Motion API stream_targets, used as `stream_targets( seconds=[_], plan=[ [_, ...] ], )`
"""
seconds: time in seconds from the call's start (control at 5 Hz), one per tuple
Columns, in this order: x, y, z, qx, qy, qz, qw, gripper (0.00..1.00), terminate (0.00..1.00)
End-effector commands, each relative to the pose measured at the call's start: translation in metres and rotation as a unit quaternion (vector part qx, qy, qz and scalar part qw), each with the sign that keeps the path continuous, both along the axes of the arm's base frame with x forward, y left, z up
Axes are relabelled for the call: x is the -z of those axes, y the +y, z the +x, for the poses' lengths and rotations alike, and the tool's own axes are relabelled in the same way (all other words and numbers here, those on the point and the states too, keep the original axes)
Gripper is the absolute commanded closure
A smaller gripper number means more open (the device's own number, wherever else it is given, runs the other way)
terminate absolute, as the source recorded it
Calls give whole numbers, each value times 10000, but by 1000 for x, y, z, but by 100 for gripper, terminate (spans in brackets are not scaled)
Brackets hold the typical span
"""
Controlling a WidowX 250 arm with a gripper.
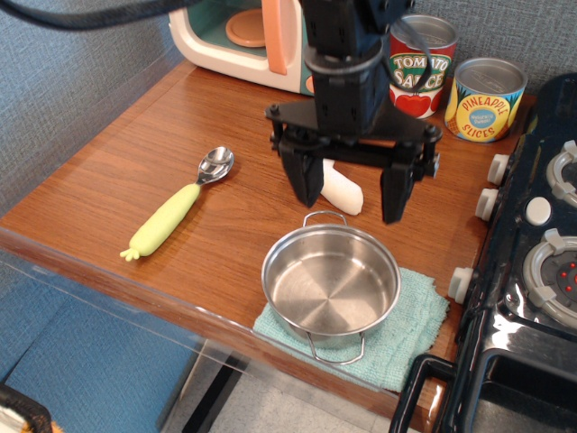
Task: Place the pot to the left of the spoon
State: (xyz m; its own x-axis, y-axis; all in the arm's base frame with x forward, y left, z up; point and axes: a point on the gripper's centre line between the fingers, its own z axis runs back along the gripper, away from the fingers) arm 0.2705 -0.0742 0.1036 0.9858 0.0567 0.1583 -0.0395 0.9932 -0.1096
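The pot [330, 282] is a shallow shiny steel pot with two wire loop handles. It stands on a light green cloth [406, 336] near the table's front edge. The spoon [179, 213] has a silver bowl and a pale yellow-green handle and lies to the left of the pot on the wood. My gripper [351, 197] is black, open and empty. It hangs just behind and above the pot's far rim, its fingers wide apart.
A white toy mushroom [343, 189] lies partly hidden behind the gripper. A tomato sauce can [422, 65] and a pineapple can [486, 97] stand at the back. A toy microwave [242, 36] is at the back left. A black stove [532, 271] borders the right.
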Motion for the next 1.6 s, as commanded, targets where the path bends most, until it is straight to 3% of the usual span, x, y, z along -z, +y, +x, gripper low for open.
stream_targets(
  seconds=[0.0,0.2,0.8,1.0,1.4],
  plan=[
    [6,23,-14,-252,-114,272,9992,0,0],
    [26,37,-23,-351,-75,706,9969,0,0],
    [71,47,-22,-785,453,888,9919,0,0],
    [74,47,-21,-793,474,833,9922,100,0],
    [70,46,-21,-779,400,825,9927,100,0]
  ],
)
